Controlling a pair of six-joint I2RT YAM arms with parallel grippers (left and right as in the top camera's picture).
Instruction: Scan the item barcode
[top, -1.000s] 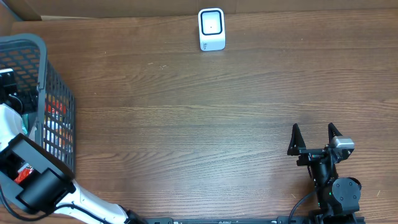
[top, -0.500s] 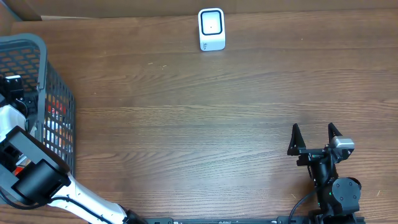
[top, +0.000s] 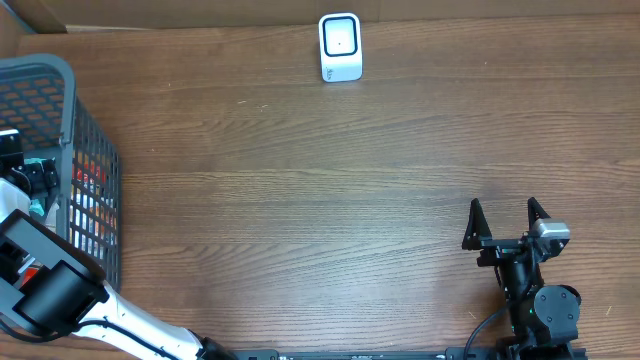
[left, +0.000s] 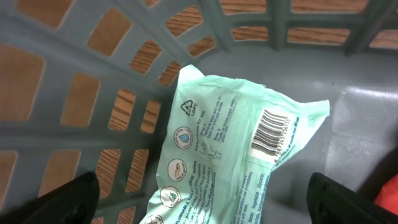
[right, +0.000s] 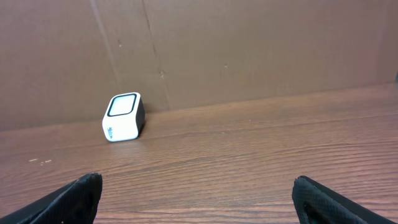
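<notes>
Left gripper (left: 211, 202) hangs inside the grey plastic lattice basket (top: 98, 150) at the far left edge of the brown wooden table (top: 300, 200). Its black fingertips (left: 68, 199) stand wide apart at the bottom corners of the wrist view and grip nothing. Between and below them lies the pale green soft plastic packet (left: 230, 143), crumpled against the basket's lattice wall where the wall meets the floor. Whether either finger touches it cannot be told. The packet's black barcode (left: 272, 134) faces up on its right part, near the upper end, with a recycling mark and round icons printed to its left. A red item (left: 388, 193) shows at the right edge, too cut off to name.

Further right, the small white box-shaped scanner (top: 340, 46) stands at the table's far edge, well apart from the basket and just before the brown cardboard wall (right: 249, 50). At the near right, the right gripper (top: 503, 215) rests with its jaws spread wide and empty, pointing toward the far edge.
</notes>
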